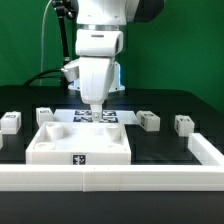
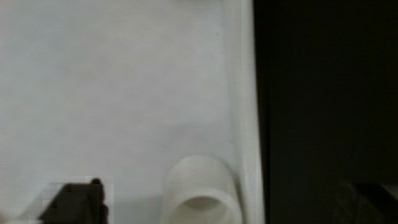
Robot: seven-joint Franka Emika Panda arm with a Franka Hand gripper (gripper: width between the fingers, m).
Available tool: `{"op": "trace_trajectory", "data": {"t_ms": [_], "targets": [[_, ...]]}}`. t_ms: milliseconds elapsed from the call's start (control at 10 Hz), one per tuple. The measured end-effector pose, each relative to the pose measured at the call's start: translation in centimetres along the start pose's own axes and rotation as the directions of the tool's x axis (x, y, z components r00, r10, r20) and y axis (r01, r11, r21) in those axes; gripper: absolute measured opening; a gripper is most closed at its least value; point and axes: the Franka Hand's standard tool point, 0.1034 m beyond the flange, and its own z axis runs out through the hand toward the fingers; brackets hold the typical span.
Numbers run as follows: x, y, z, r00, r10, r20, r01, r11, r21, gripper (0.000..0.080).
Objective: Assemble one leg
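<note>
Several small white legs with tags lie on the black table: two at the exterior view's left (image 1: 10, 122) (image 1: 45, 116) and two at its right (image 1: 148, 121) (image 1: 184, 124). My gripper (image 1: 95, 110) hangs low over the back edge of the large white plate (image 1: 60, 148). In the wrist view the plate (image 2: 107, 90) fills most of the picture, with a raised corner socket (image 2: 201, 196) between my fingers. One dark finger (image 2: 75, 203) is over the plate and the other is faint over the black table. My gripper (image 2: 219, 205) is open and holds nothing. No leg shows in the wrist view.
The marker board (image 1: 112, 116) lies behind the plate under the arm. A white rail (image 1: 110, 179) runs along the front and up the exterior view's right side (image 1: 207, 150). Black table (image 2: 329, 90) lies beside the plate's edge.
</note>
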Motion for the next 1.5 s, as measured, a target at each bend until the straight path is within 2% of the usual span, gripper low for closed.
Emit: {"op": "trace_trajectory", "data": {"t_ms": [200,500,600,800,1100,1200,1300,1400,1500], "targets": [[-1.0,-1.0,0.8,1.000,0.006,-0.001,-0.006,1.000,0.006,0.0650],[-1.0,-2.0,2.5,0.998,-0.063,-0.001,0.063,0.998,-0.019,0.0650],[-1.0,-2.2,3.2,0.997,-0.077,0.001,0.077,0.997,-0.007,0.0650],[-1.7,-1.4,4.1,0.998,-0.059,0.000,0.059,0.998,0.003,0.0650],[-2.1,-1.4,4.3,0.999,-0.047,0.000,0.047,0.999,0.006,0.0650],[-2.1,-1.4,4.3,0.999,-0.047,0.000,0.047,0.999,0.006,0.0532],[-2.1,-1.4,4.3,0.999,-0.047,0.000,0.047,0.999,0.006,0.0364],[-2.1,-1.4,4.3,0.999,-0.047,0.000,0.047,0.999,0.006,0.0364],[-2.1,-1.4,4.3,0.999,-0.047,0.000,0.047,0.999,0.006,0.0181]]}}
